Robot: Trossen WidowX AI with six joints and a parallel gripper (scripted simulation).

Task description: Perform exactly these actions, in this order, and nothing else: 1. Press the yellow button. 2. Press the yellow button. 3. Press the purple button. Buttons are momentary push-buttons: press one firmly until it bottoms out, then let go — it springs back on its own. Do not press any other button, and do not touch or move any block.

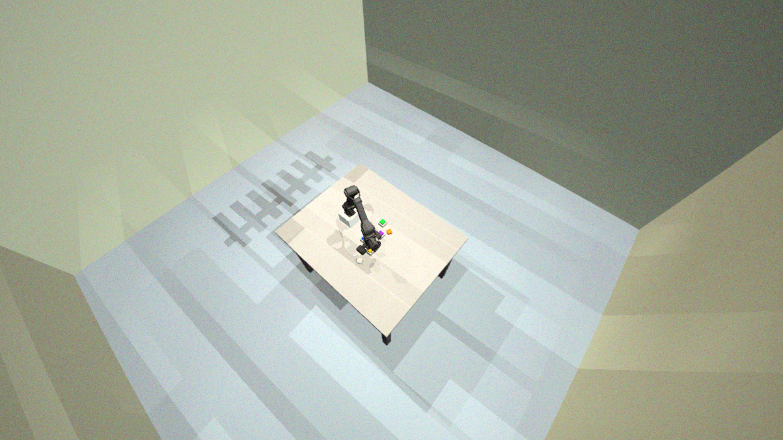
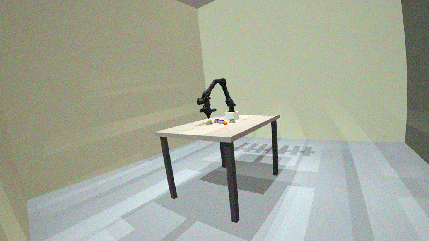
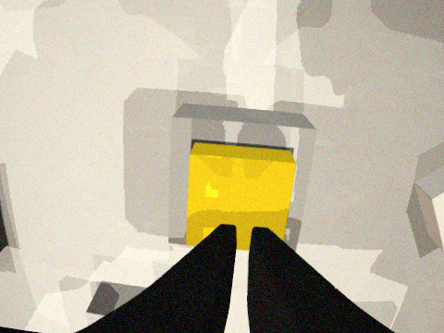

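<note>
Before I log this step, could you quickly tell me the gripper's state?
Gripper: closed, holding nothing, its tips over the yellow button.

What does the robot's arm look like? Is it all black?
Yes. The arm is matte black, made of slim segments with chunky joints. Its gripper ends in two black fingers that taper to narrow tips. No cables or markings show.
</note>
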